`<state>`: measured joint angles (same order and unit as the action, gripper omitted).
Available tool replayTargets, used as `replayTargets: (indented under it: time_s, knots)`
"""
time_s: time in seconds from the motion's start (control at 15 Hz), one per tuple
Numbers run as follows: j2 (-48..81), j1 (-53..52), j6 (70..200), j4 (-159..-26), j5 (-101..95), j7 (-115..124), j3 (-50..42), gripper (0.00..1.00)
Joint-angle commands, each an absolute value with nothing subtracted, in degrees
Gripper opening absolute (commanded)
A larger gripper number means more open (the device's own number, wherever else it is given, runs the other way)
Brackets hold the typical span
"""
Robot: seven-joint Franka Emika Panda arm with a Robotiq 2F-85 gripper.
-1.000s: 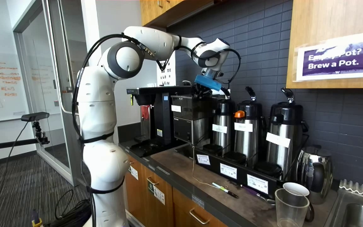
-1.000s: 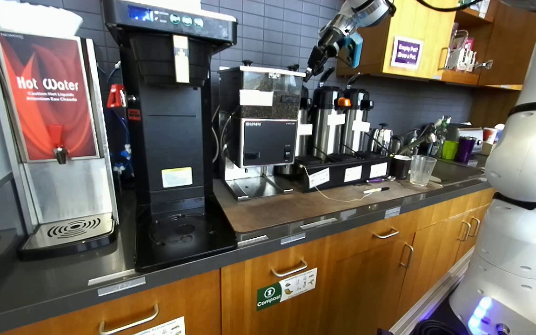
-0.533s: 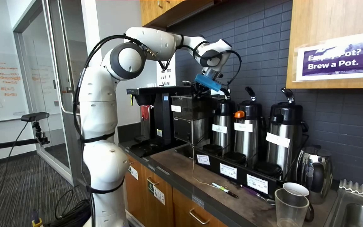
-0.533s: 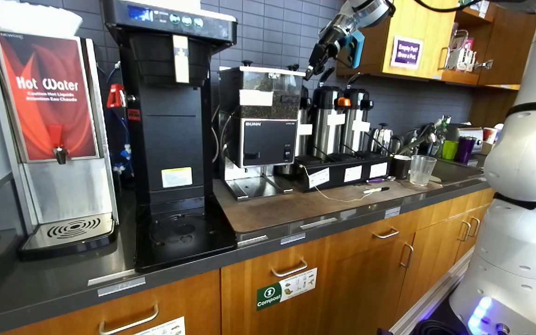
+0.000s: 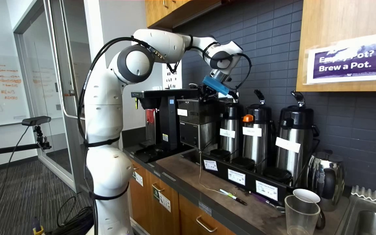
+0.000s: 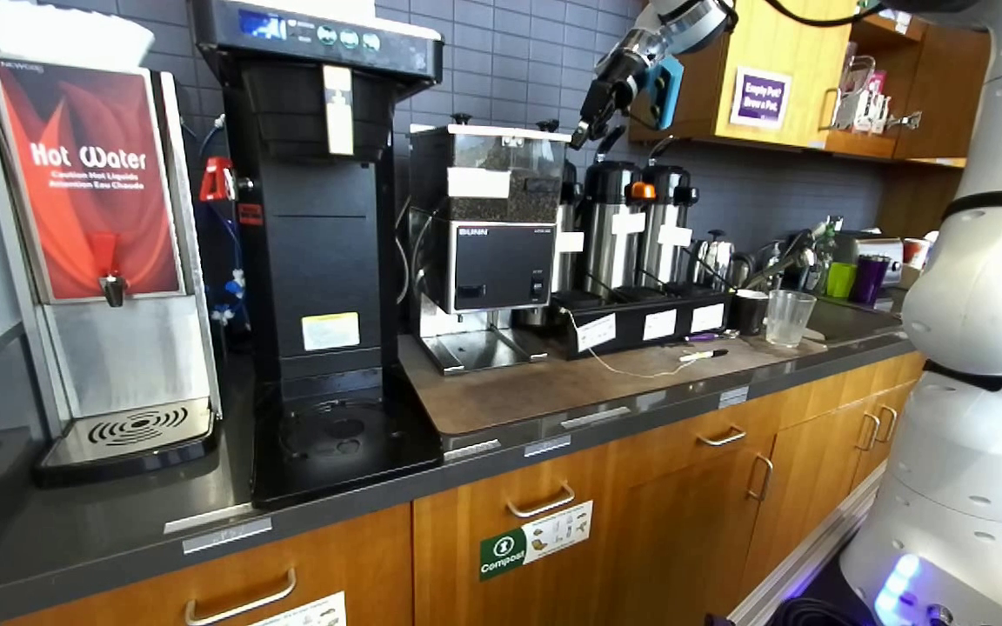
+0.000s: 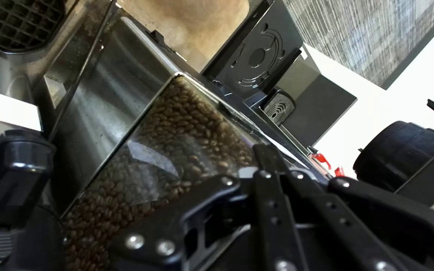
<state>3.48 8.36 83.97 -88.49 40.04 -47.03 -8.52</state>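
My gripper (image 7: 273, 156) is shut, its two black fingertips together with nothing seen between them. It is above the coffee grinder, near the top right edge of its clear bean hopper (image 6: 501, 183); in an exterior view the fingertips (image 6: 577, 137) show beside that edge. I cannot tell whether they touch it. In the wrist view, brown coffee beans (image 7: 187, 131) fill the hopper below and left of the fingers. The grinder (image 5: 189, 133) also shows in an exterior view, where the gripper (image 5: 204, 98) is dark and blurred over its top.
Steel airpots (image 5: 255, 143) with raised black levers stand beside the grinder. A tall black coffee brewer (image 6: 318, 252) and a red hot water dispenser (image 6: 92, 191) stand on its far side. A clear cup (image 5: 300, 213), a marker (image 5: 233, 197) and a steel pot (image 5: 325, 182) are on the counter.
The arm's elbow and forearm have shifted slightly right in an exterior view. The wrist has moved a little right and down there. The gripper tips stay near the hopper's top, and the objects have not moved.
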Motion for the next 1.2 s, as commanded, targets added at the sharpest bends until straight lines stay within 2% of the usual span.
replayTargets:
  time_s: [0.0, 1.13]
  knots:
    - [4.98, 8.87, 81.37, -86.0, 41.6, -46.55, -8.0, 0.0]
    - [8.0, 8.75, 81.27, -83.32, 40.62, -45.72, -7.33, 0.0]
